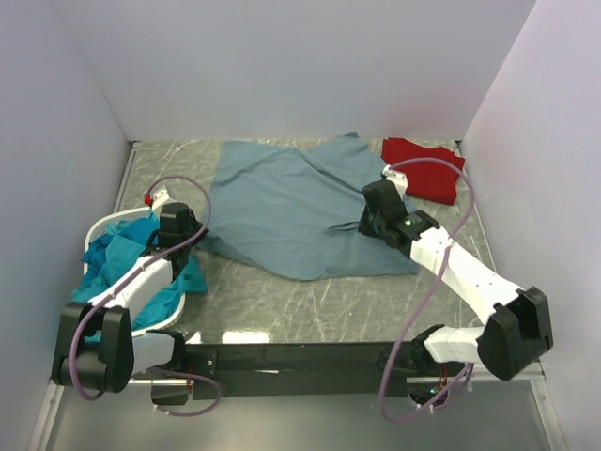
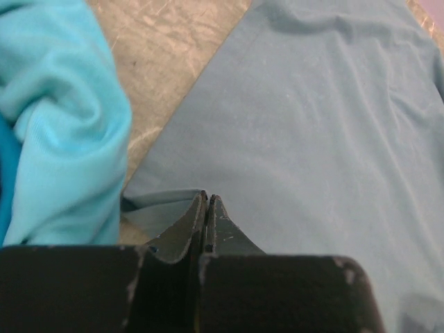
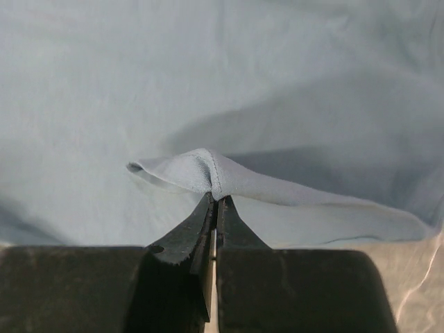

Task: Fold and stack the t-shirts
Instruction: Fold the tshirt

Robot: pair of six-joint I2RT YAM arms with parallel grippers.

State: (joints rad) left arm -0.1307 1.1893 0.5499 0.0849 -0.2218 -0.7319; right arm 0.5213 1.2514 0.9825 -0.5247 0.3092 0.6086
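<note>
I read the large slate-blue cloth t-shirt [image 1: 291, 207] as a soft, matt knit, smooth over most of its spread, with a stitched hem showing in the right wrist view. The small red cloth shirt [image 1: 424, 167] at far right looks just as matt. The bright teal cloth shirts [image 1: 122, 252] at near left look slightly fuzzy. The grey-green marbled tabletop [image 1: 282, 305] seems hard, with a mild sheen. The left gripper [image 2: 207, 199] and right gripper [image 3: 214, 201] are matt black, scuffed pale at the edges.
</note>
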